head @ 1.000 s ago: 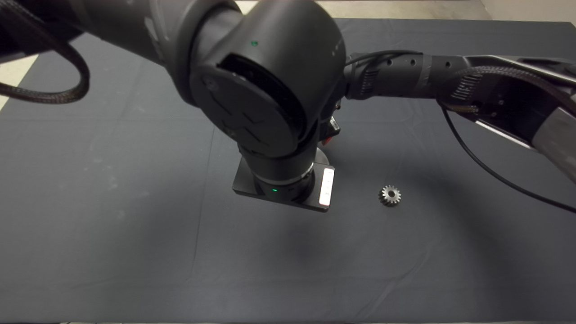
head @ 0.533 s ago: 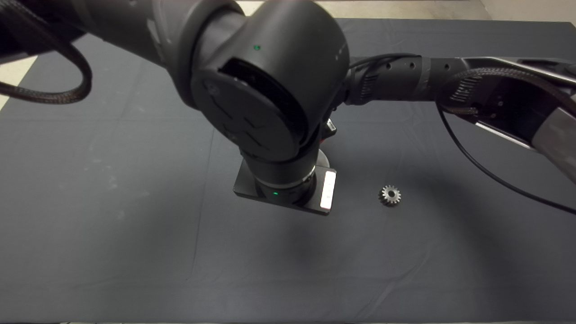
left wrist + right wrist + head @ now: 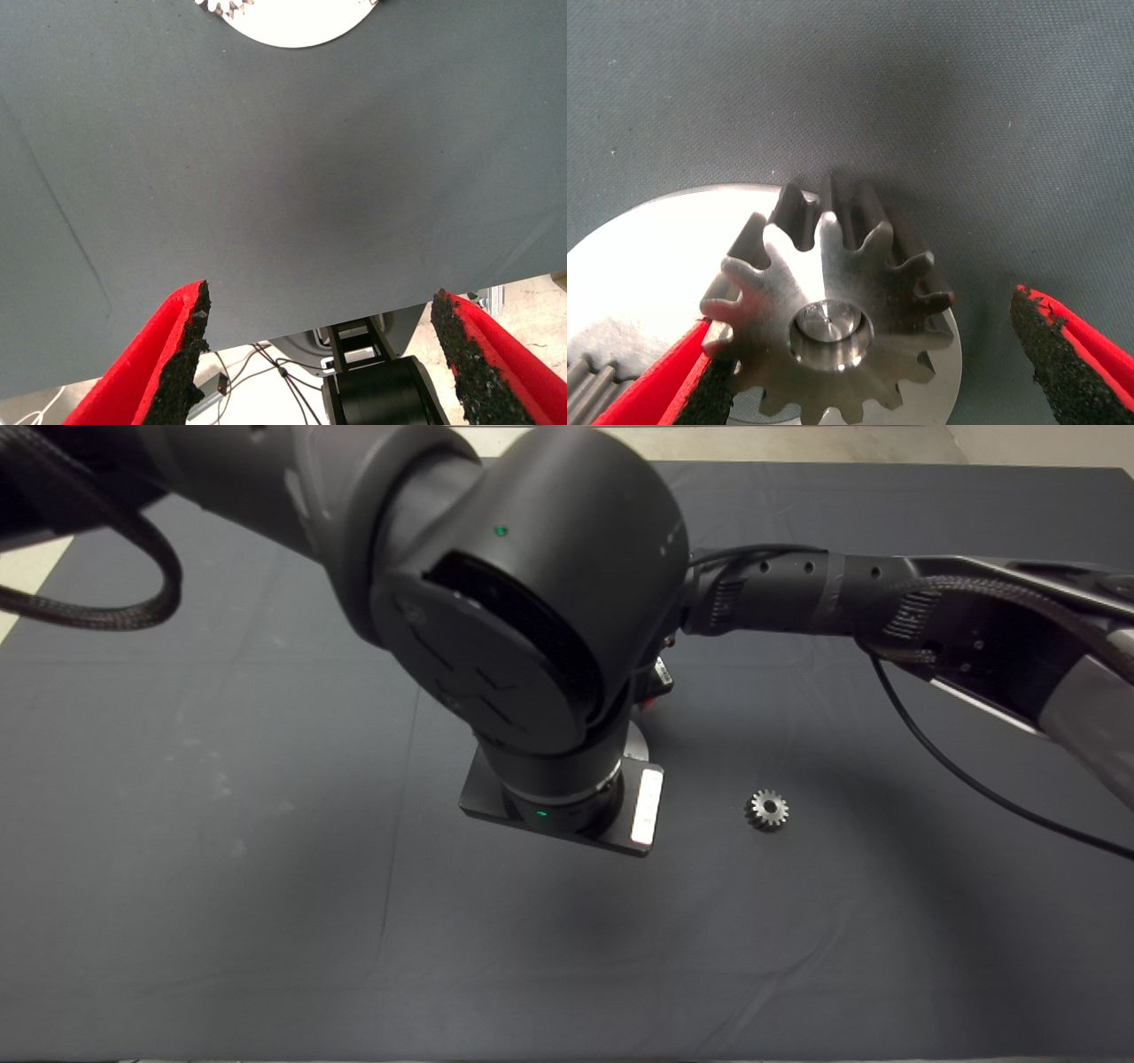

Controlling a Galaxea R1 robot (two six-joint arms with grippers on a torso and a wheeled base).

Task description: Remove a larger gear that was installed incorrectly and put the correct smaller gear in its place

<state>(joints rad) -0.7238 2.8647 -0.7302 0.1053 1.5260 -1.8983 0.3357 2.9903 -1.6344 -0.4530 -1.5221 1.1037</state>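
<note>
Centrally on the dark mat lies a round bright metal plate; most of it is hidden in the head view by the left arm's bulky wrist joint.

On the plate, seen from the right wrist: the larger gear, shiny, long flared teeth, seated on a centre pin. At the plate's edge a bit of a second toothed part shows (too little to identify).

Right gripper: fingers spread wide either side of the larger gear. One finger lies right against the teeth, possibly touching, hard to be sure; the other finger stands clearly apart. Nothing clamped.

Left gripper: fingers wide apart, holding nothing, over bare mat. Its view catches the plate rim with a few gear teeth at the far edge, plus the desk edge with cables on the floor beyond.

The smaller gear, dark, short-toothed, lies flat on the mat by itself, off to the right-arm side of the plate, well apart from both grippers. A black cable from the right arm hangs above the mat past it.
</note>
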